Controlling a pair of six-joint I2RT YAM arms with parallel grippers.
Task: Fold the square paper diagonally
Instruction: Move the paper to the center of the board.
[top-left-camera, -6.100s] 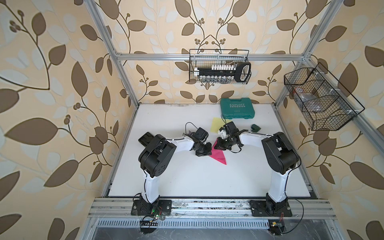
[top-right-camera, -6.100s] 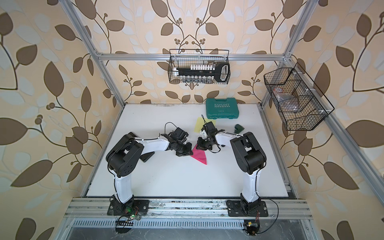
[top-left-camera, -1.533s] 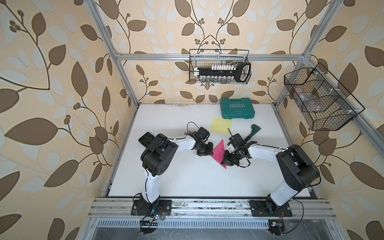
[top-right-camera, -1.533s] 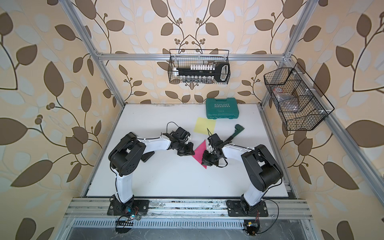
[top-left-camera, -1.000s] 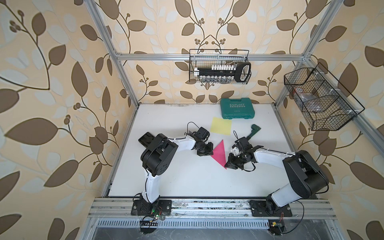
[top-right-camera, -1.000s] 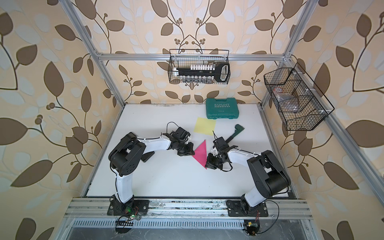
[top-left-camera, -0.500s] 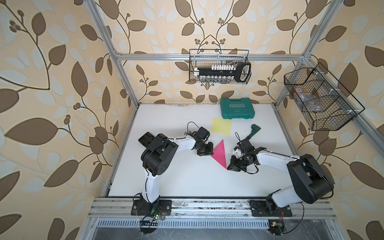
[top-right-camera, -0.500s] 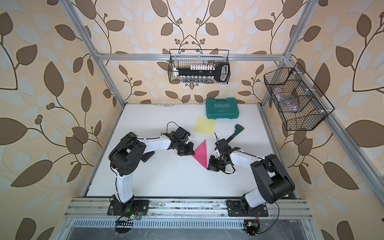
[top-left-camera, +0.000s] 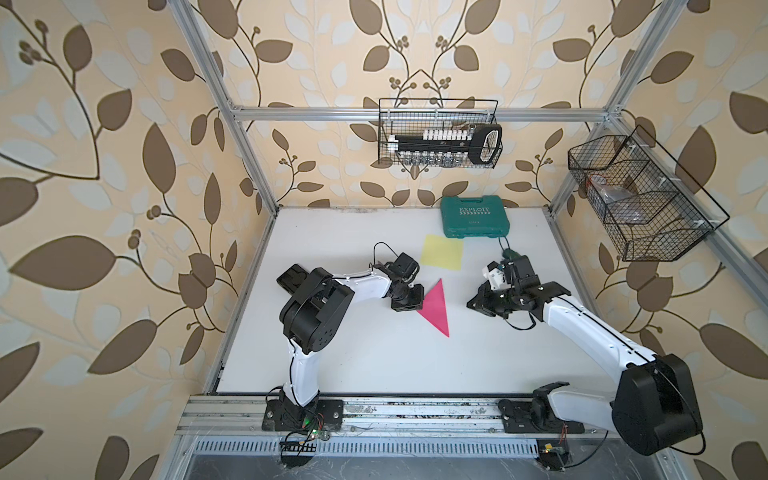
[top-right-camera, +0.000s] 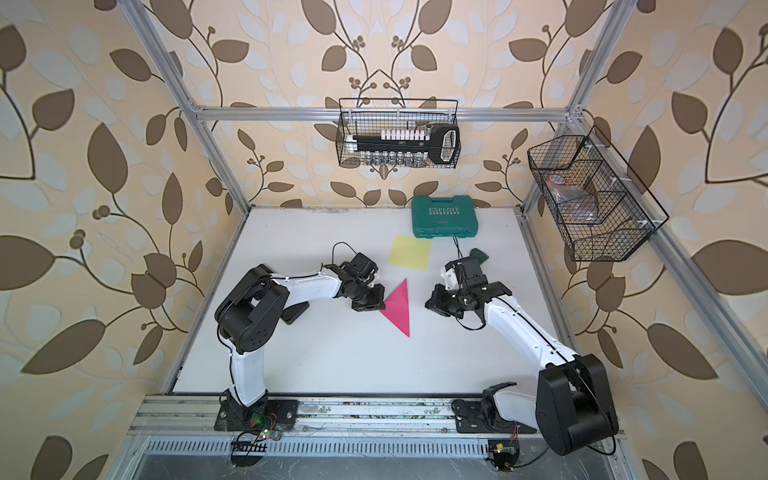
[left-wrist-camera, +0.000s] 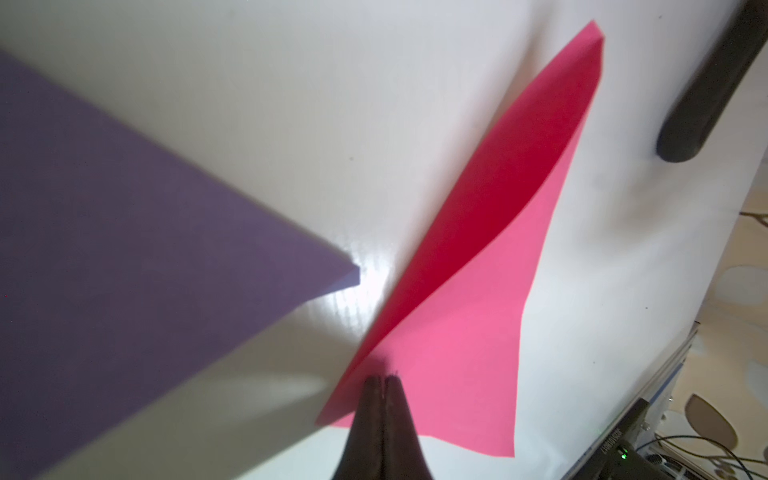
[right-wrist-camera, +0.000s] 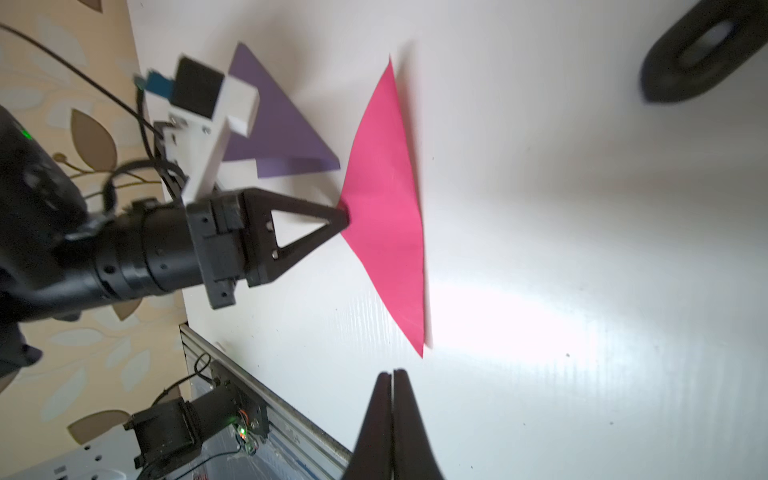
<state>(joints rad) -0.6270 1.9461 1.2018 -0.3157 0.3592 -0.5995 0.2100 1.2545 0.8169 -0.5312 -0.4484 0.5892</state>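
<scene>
In both top views the pink paper (top-left-camera: 436, 309) (top-right-camera: 397, 309) lies near the middle of the white bench (top-left-camera: 374, 365), already doubled into a triangle, its long edge running from far to near on the right side and its square corner pointing left. The left gripper (top-left-camera: 417, 306) (top-right-camera: 379, 306) has its tip on that left corner, while the right gripper (top-left-camera: 471, 302) (top-right-camera: 429, 302) sits to the right of the long edge, near but apart from it. A yellow sheet (top-left-camera: 441, 252) lies farther back, clear of both. From the left wrist, the left gripper (left-wrist-camera: 381, 380) shows its jaws clenched together, the tips bearing down on the corner of the pink paper (left-wrist-camera: 457, 332) rather than visibly pinching it; the upper flap bows up along one short side, so the fold looks loose to me, and a purple sheet (left-wrist-camera: 124, 270) lies just beside it. From the right wrist, the right gripper (right-wrist-camera: 392, 374) has its jaws clenched on nothing, and the pink paper (right-wrist-camera: 386, 216) lies ahead of them, its near point closest and its long edge stretching away. I'd judge the right arm nearer that crease, so any flattening stroke would run along it, far to near
</scene>
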